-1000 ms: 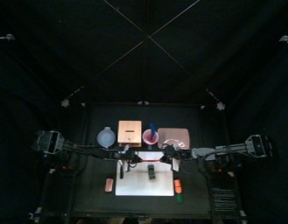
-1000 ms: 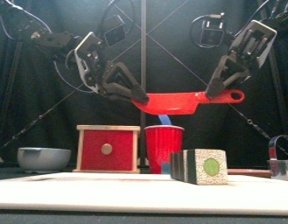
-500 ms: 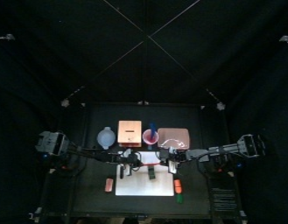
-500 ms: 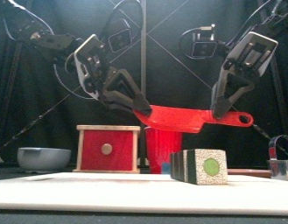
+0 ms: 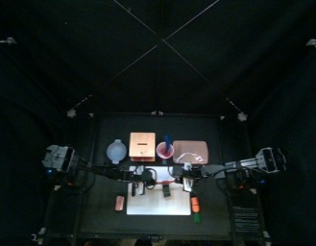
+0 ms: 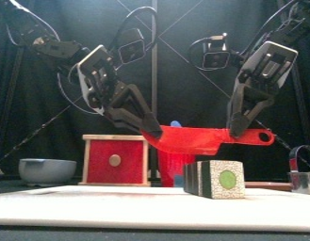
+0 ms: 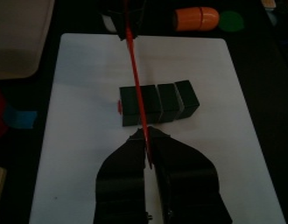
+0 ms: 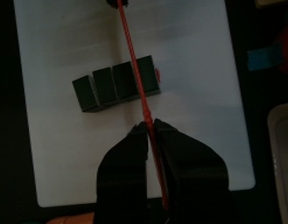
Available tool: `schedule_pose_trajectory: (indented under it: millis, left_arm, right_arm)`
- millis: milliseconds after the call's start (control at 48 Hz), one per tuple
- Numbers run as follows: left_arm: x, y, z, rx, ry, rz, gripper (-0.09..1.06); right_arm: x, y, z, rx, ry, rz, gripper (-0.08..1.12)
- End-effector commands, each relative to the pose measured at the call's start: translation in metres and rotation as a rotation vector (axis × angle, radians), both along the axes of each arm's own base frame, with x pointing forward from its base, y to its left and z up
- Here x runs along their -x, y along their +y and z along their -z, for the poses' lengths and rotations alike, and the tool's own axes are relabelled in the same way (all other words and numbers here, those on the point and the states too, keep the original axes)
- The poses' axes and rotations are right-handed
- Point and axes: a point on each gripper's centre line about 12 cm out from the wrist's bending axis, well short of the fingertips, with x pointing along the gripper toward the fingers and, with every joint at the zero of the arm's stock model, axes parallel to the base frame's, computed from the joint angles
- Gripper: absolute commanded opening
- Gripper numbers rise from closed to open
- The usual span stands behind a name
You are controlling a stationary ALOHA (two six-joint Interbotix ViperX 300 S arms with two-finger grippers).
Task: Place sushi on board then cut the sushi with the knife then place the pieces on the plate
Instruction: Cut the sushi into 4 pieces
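The sushi roll (image 6: 218, 177) lies on the white board (image 6: 120, 209), near its middle, its dark green blocks (image 7: 158, 101) pressed side by side and its pale end with a green centre facing the desk's front edge. The board sits at the front of the desk.

Above the roll, the red knife (image 6: 195, 139) hangs level, held at both ends. The left gripper (image 6: 151, 130) has its fingers closed on the blade end, and the right gripper (image 6: 236, 130) has its fingers closed on the knife near the handle. From the front, a gap shows between the blade and the top of the roll. In both wrist views the knife (image 7: 132, 70) runs as a thin red line across the blocks (image 8: 116, 86).

Along the back of the desk stand a blue-grey bowl (image 6: 46, 169) toward the left edge, then a wooden box (image 6: 117, 158) with its red drawer shut, then a red cup (image 6: 172, 169) with a blue knife (image 6: 176, 123) sticking up out of it. The pink plate (image 5: 190, 151) lies to the right of the cup, with none of the roll on it. Whether the bowl holds anything cannot be made out.

An orange toy (image 7: 195, 17) lies on the desk just off the board's right edge.
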Motion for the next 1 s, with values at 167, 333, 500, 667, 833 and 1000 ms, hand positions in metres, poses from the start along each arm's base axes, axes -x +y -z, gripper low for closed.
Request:
schedule_pose_trajectory:
  millis: [167,333,500,667,833,1000]
  left_arm:
    - [-0.005,-0.013,-0.007,-0.001,-0.014,0.036,0.37]
    - [-0.006,-0.015,-0.006,0.0,-0.011,0.038,0.37]
    - [-0.006,-0.015,-0.005,-0.001,-0.009,0.038,0.37]
    - [-0.007,-0.015,-0.002,-0.002,-0.002,0.038,0.37]
    - [-0.008,-0.015,0.0,-0.003,0.003,0.038,0.37]
    - [-0.008,-0.015,0.005,-0.004,0.015,0.038,0.36]
  right_arm:
    - [-0.005,-0.001,-0.005,-0.004,0.002,0.008,0.37]
    - [-0.005,0.001,-0.001,-0.003,0.015,0.002,0.37]
    - [-0.004,0.001,0.002,-0.003,0.029,0.002,0.37]
    - [-0.004,0.0,0.004,-0.002,0.038,0.004,0.37]
    - [-0.005,0.0,0.007,0.0,0.048,0.003,0.37]
    - [-0.005,0.0,0.011,-0.001,0.063,0.006,0.37]
